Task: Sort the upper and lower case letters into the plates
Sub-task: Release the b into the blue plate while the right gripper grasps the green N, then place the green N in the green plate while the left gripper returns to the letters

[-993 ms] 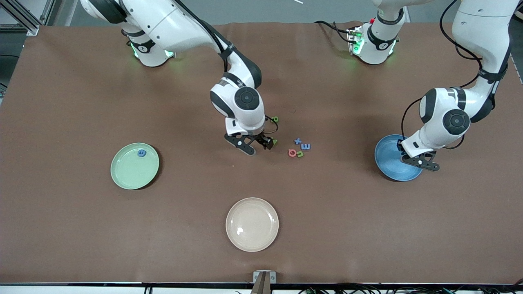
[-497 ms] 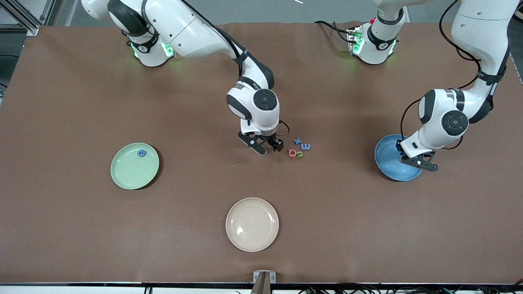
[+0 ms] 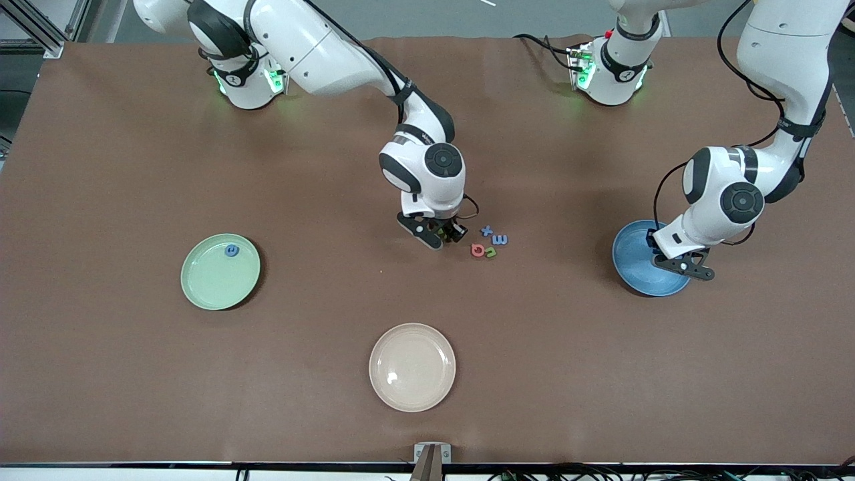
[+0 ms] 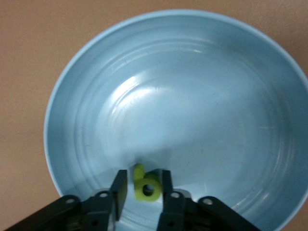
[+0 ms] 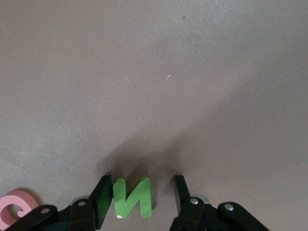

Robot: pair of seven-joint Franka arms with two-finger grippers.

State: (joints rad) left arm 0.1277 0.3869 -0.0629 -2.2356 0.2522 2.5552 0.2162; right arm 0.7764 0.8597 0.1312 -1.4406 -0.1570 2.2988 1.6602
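Readable: green foam N (image 5: 132,198) beside red G (image 5: 14,208) | lime lowercase b (image 4: 146,185) in blue plate (image 4: 86,96) | no labels, brands.

Bright, even overhead light; soft shadows.

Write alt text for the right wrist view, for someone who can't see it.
The right hand sits low over the brown table, its fingers apart around a flat green letter N. A pink letter lies at the picture's edge.
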